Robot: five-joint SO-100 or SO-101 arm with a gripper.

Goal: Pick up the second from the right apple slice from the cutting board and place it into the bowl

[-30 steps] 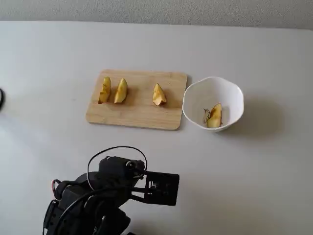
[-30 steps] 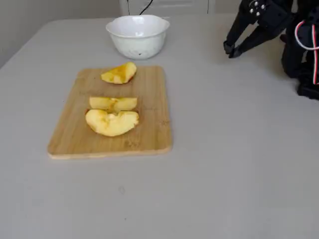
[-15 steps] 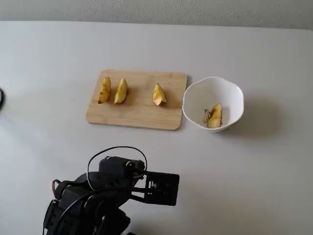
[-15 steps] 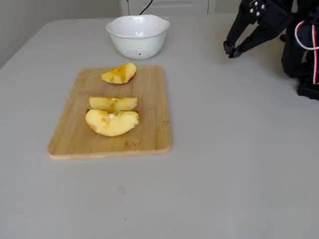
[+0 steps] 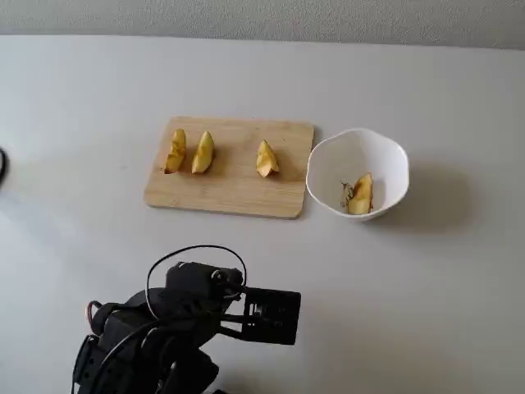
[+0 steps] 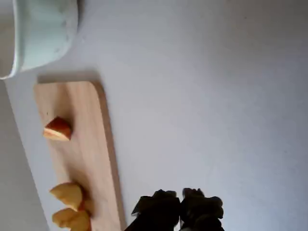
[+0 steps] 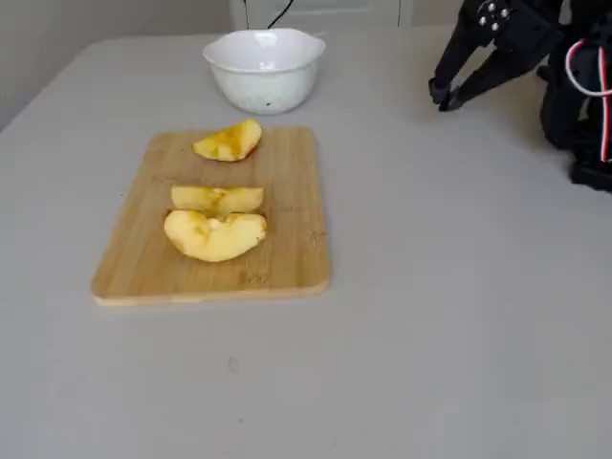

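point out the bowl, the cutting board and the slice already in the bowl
bowl (image 5: 392,152), fixed view, right part of the white rim
cutting board (image 5: 234,185), fixed view, bare wood between slices
apple slice in the bowl (image 5: 361,195), fixed view, middle of the wedge

The cutting board is light, matt wood with a fine, even grain. The bowl looks like glazed white ceramic, smooth and faintly glossy. The apple slices have moist, pale-yellow cut flesh, browned in places. The table is a flat, matt grey surface. The gripper appears to be matt black plastic.
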